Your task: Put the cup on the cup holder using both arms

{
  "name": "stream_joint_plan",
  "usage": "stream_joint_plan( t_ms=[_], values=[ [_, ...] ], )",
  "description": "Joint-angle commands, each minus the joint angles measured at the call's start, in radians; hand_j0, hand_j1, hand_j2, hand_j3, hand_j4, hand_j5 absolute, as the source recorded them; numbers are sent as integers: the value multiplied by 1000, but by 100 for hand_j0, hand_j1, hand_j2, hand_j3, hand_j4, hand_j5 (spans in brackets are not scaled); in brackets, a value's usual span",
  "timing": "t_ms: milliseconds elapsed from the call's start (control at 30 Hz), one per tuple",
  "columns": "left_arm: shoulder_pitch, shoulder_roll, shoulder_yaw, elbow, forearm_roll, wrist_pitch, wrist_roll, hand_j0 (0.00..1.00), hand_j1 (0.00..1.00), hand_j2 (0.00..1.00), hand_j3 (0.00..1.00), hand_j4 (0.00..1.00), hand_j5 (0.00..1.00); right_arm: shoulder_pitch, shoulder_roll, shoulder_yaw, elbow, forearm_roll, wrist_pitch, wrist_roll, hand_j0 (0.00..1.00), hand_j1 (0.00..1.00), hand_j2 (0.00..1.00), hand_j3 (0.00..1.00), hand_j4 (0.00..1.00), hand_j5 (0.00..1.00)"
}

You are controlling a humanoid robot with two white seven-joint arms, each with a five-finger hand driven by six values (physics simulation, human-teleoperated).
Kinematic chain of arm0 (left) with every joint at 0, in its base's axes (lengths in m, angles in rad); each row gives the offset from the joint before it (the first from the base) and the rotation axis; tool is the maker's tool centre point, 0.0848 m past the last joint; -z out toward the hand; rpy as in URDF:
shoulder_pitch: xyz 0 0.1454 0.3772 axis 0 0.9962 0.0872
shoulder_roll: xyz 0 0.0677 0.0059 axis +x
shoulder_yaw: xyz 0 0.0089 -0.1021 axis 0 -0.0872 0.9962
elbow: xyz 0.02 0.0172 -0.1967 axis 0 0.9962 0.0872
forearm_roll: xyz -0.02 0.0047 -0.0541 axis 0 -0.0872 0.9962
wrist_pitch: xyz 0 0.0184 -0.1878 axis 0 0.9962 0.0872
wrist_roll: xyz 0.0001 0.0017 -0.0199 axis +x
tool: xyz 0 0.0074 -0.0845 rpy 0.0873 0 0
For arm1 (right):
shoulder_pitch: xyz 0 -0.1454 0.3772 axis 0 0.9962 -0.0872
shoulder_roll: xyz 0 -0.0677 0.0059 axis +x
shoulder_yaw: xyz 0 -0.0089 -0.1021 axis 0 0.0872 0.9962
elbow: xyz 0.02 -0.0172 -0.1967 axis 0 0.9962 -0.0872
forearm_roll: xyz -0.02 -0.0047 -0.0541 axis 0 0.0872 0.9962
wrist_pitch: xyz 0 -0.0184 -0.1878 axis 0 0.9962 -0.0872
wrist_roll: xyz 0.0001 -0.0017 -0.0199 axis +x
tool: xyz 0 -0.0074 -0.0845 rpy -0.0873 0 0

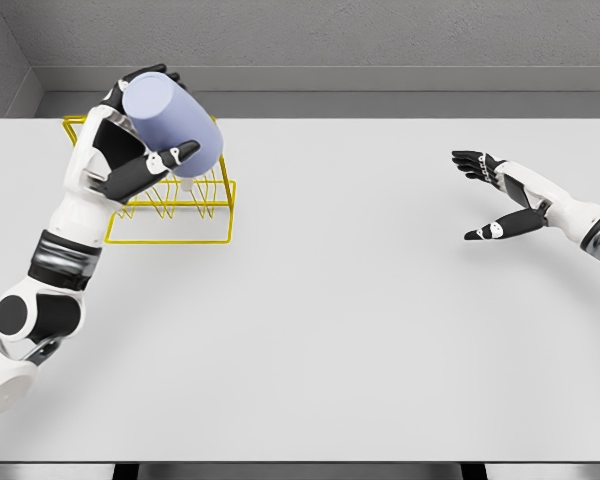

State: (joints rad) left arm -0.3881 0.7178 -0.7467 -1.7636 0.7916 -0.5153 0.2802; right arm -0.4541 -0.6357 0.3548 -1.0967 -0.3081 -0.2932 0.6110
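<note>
**Cup Held Over the Wire Rack**

A pale grey, matte tabletop [360, 330] filled most of the view, smooth and unmarked, with a dark edge along its near side. Behind it, at twelve o'clock, stood a rough, speckled grey wall above a darker strip of floor.

At about ten o'clock on the tabletop sat the cup holder [180, 215], a rack of thin yellow wire with a rectangular base frame and upright looped prongs. Directly above it was the cup [173, 120], a smooth lavender cylinder tilted on its side, its flat bottom facing the upper left. The left hand [130, 150] gripped it, black fingers [175, 155] wrapped around the body from below and from behind the top. The arm was glossy white with black joints, rising from eight o'clock.

At three o'clock, well apart from the cup, the right hand [500, 195] hovered over the tabletop, fingers spread loose and holding nothing.
</note>
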Motion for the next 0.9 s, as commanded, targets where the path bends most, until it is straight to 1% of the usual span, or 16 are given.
stream_joint_plan(
  t_ms=[0, 267, 467, 567, 600, 633, 667, 867],
  values=[
    [0, 8, 0, 0, 6, 1, 1, 73, 73, 73, 73, 73, 73, 0, -1, 0, 0, -6, 0, 0, 100, 100, 100, 100, 100, 100],
    [0, 15, 0, 0, 32, 8, 1, 73, 73, 73, 73, 73, 73, 0, -1, 0, 1, -6, 0, 0, 100, 100, 100, 100, 100, 100],
    [0, 14, 0, 0, 32, 20, 1, 74, 74, 74, 74, 74, 74, 0, -1, 0, 1, -6, 0, 0, 100, 100, 100, 100, 100, 100],
    [0, 14, 0, 0, 32, 20, 1, 82, 82, 82, 82, 82, 82, 0, -1, 0, 1, -6, 2, 0, 100, 100, 100, 100, 100, 100],
    [0, 14, 0, 0, 31, 20, 1, 87, 87, 87, 87, 87, 87, 0, -1, 0, 1, -6, 0, 0, 100, 100, 100, 100, 100, 100],
    [0, 14, 0, 0, 31, 20, 1, 96, 96, 96, 96, 96, 96, 0, -1, 0, 1, -6, 0, 0, 100, 100, 100, 100, 100, 100],
    [0, 14, 0, 0, 31, 20, 1, 100, 100, 100, 100, 100, 100, 0, -1, 0, 1, -6, 0, 0, 100, 100, 100, 100, 100, 100],
    [0, 14, 1, 0, 29, 20, 2, 100, 100, 100, 100, 100, 100, -2, -1, -2, 1, -6, 0, 0, 100, 100, 100, 100, 100, 100]
  ],
)
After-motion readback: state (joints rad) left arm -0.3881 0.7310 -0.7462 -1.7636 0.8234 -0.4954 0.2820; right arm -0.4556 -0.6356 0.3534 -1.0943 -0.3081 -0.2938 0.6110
